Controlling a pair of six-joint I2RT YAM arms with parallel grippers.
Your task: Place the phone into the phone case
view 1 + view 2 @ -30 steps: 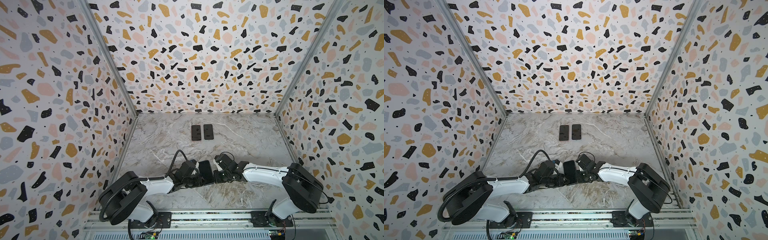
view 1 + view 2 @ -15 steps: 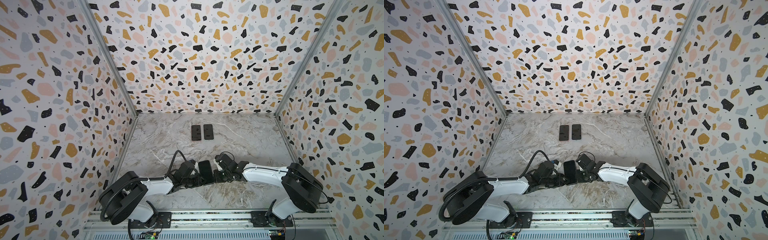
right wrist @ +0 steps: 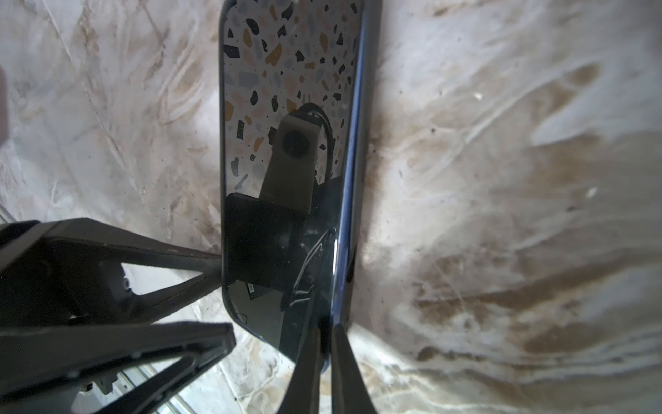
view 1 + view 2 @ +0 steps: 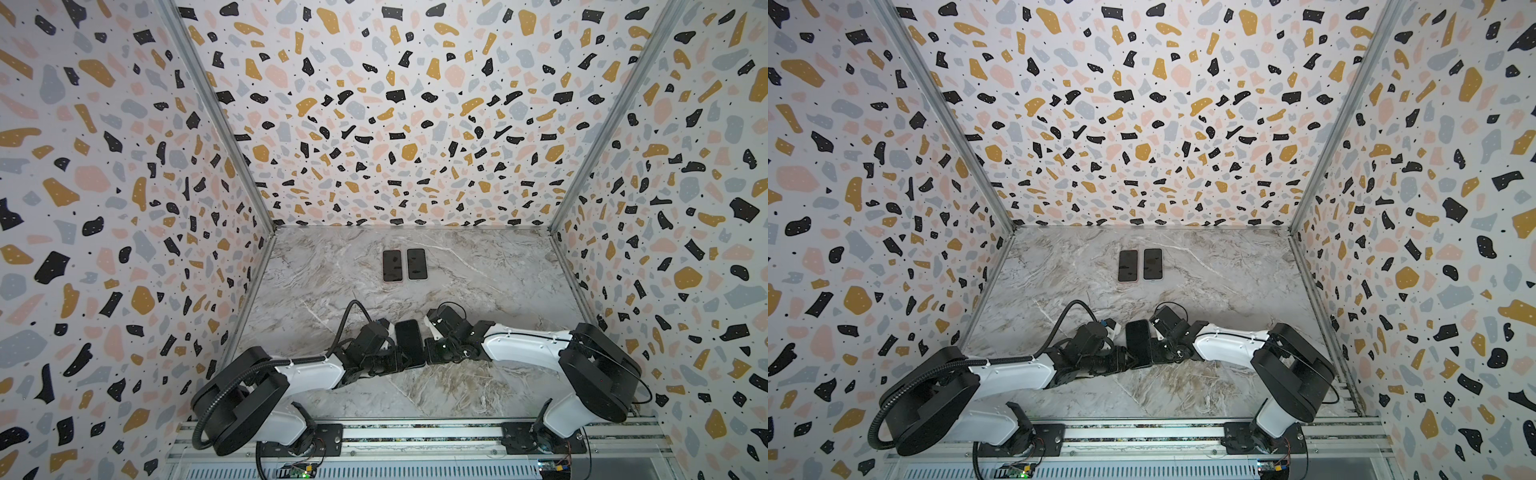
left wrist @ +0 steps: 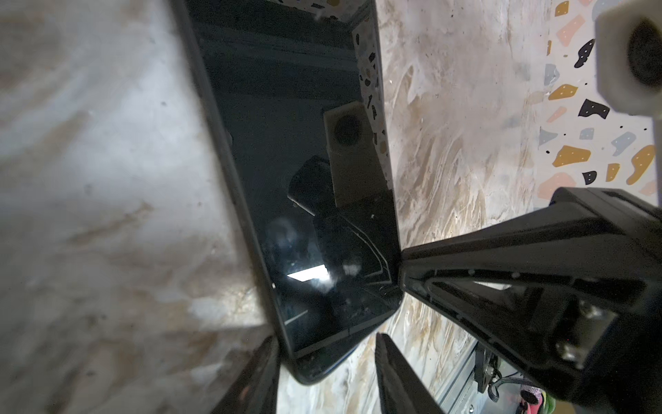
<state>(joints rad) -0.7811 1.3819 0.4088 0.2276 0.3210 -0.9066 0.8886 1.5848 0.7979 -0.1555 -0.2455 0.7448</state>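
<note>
Your phone (image 4: 409, 343) lies flat and screen up on the table (image 4: 478, 386) at the near centre, its long sides running near to far, and both arms meet at it. The left gripper (image 5: 326, 337) comes in from the left with its jaws released and well apart around the phone's near left corner. In the right wrist view, one of its fingers (image 3: 211, 263) touches the left long edge while the other sits just off the corner, so it is not squeezing anything. The right gripper (image 3: 327, 324) reaches in from the right and is clenched. Its tips are pressed together against the phone's right long edge, close to the near end. You cannot tell from these views whether they nip that edge or only rest against it. A dark rim (image 5: 308, 369) runs round the screen, thickest at the near end, and you cannot tell whether the phone sits fully down inside it. In both top views, two more phones (image 4: 1128, 266) lie side by side, screens up, at the far centre of the table, well apart from both grippers.
</note>
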